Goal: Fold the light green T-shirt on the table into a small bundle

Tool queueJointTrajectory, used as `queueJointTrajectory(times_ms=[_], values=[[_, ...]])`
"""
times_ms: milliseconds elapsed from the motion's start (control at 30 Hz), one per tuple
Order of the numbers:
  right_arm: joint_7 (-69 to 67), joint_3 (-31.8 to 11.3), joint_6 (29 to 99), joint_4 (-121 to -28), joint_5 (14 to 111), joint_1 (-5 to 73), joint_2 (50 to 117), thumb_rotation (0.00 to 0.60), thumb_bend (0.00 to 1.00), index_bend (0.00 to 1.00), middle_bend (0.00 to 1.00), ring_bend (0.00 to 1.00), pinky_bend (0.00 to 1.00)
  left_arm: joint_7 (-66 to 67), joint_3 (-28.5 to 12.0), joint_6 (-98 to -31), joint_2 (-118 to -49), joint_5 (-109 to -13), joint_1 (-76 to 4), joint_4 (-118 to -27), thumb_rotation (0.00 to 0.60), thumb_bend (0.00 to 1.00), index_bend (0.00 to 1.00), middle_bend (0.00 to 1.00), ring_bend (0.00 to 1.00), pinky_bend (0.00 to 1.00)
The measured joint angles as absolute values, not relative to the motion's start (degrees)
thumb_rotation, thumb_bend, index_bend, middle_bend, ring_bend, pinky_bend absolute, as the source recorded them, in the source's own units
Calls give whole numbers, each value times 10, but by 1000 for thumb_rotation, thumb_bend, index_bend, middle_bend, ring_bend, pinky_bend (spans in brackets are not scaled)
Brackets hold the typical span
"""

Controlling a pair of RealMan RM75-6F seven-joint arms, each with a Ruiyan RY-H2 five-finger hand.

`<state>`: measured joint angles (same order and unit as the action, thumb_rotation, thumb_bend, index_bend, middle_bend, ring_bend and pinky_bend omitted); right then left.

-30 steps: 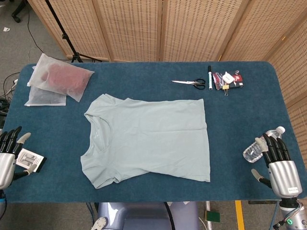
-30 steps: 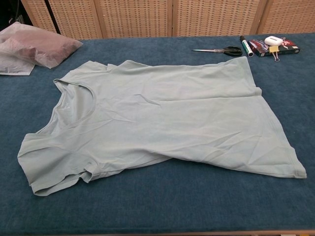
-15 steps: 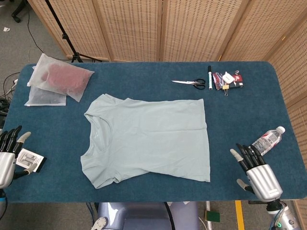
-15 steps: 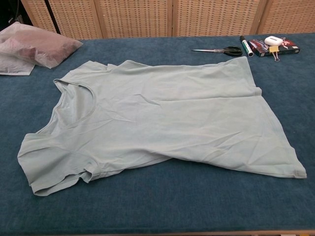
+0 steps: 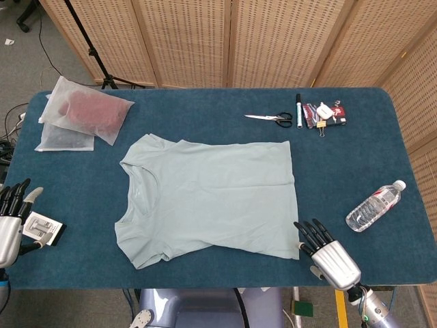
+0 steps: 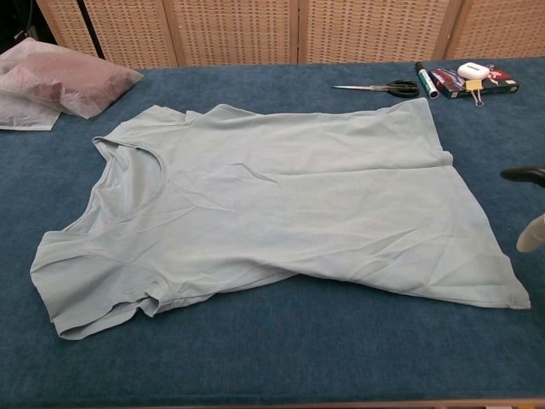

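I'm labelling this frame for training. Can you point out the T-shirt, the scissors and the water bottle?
T-shirt (image 5: 212, 198): head view, middle of the chest.
scissors (image 5: 281, 118): head view, black handles.
water bottle (image 5: 372, 207): head view, clear body.

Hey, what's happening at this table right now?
A two-armed robot is about to fold the light green T-shirt, which lies flat and unfolded on the blue table. The right robot hand is open, fingers spread, right beside the shirt's near hem corner. The left robot hand is open at the table's left edge, holding nothing. No fold has been made yet.
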<state>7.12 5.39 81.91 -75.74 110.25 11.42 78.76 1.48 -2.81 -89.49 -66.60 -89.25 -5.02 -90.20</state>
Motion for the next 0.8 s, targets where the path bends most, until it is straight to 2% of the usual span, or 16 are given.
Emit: queueJointTrajectory(times_ms=[800], values=[[113, 56, 778, -709, 1082, 143, 850, 600, 0, 433, 0, 0, 27, 19, -28, -888, -668, -886, -52, -903, 600, 0, 0, 0, 0, 0]])
